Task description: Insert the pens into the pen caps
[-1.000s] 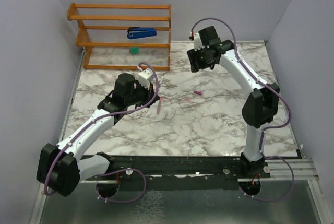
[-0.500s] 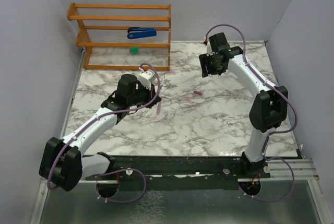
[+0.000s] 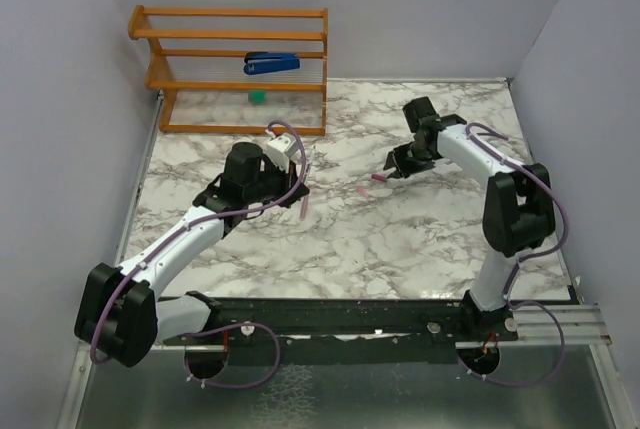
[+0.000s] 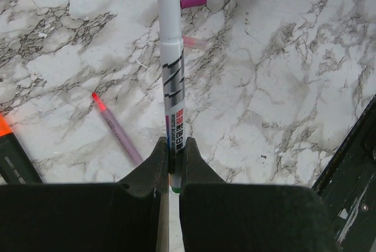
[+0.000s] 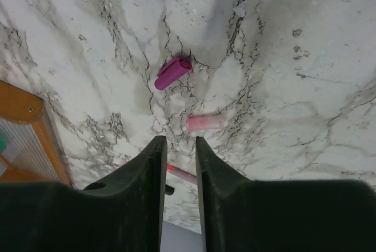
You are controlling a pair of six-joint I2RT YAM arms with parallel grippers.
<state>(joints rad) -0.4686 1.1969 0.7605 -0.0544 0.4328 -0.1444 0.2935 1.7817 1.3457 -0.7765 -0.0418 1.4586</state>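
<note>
We see a table (image 3: 420, 239) with two arms at its near edge. A rack (image 3: 228, 69) stands at the far left corner, with a stapler (image 3: 271, 62) on an upper shelf and a small block (image 3: 258, 96) below it. The left gripper (image 4: 171, 164), left of centre, grips a pen (image 4: 171, 64) pointing away. A second pen (image 4: 117, 131) lies by the gripper's right side. Beyond the held pen's tip lie two caps (image 5: 173, 72), one (image 5: 205, 121) nearer. The right gripper (image 5: 179, 152) hangs just beside them.

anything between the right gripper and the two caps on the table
Nothing visible does. In the right wrist view the right gripper hangs over bare marble, with the magenta cap and the pink cap lying just ahead of its fingertips, apart from each other and uncovered.
</note>
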